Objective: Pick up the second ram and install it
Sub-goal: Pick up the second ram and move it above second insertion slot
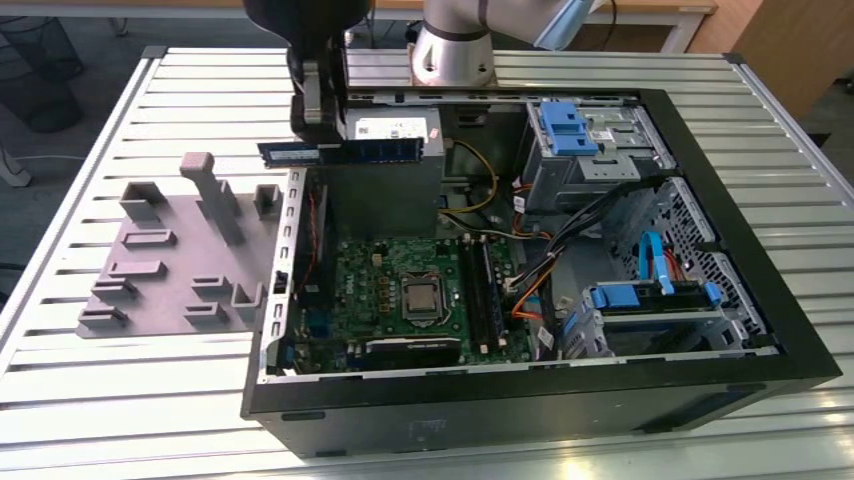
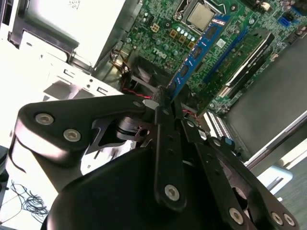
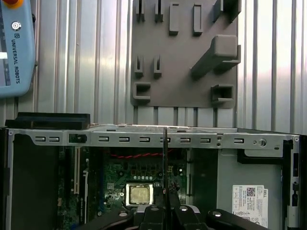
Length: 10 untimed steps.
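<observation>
Gripper (image 1: pixel 318 138) is pinching the second ram (image 1: pixel 367 151) off-centre, up over the case's rim, beside the grey power supply (image 1: pixel 380 200). We'd keep it level, line it up parallel with the motherboard's black slots (image 1: pixel 481 290), and press evenly.

You have the open computer case (image 1: pixel 534 400) lying on the slatted bench (image 1: pixel 134 400), with the grey holder block (image 1: pixel 160 250) just beside it at the exterior view's left.
</observation>
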Available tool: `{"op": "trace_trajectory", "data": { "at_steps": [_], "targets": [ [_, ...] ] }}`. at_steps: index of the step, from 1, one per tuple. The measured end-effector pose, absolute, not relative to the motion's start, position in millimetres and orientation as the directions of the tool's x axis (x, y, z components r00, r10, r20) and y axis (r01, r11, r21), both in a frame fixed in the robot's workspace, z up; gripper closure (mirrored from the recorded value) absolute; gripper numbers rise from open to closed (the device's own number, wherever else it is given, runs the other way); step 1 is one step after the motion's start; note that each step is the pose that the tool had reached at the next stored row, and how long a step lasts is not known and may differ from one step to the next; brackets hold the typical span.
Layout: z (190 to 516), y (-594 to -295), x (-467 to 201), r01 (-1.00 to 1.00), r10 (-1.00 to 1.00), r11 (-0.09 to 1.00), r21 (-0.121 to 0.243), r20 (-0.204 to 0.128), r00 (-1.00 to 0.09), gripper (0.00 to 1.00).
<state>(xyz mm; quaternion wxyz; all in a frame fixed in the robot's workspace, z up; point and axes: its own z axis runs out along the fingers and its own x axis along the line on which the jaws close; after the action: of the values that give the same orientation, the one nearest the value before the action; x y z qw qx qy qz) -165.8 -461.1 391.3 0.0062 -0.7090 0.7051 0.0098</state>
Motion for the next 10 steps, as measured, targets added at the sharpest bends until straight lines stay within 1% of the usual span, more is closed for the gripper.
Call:
{"op": "trace_trajectory", "data": {
  "at_steps": [10],
  "targets": [
    [391.2,-461.1,-155.8,-1.0,-1.0,-0.006,0.005,-0.023,0.006,0.86]
  ]
}}
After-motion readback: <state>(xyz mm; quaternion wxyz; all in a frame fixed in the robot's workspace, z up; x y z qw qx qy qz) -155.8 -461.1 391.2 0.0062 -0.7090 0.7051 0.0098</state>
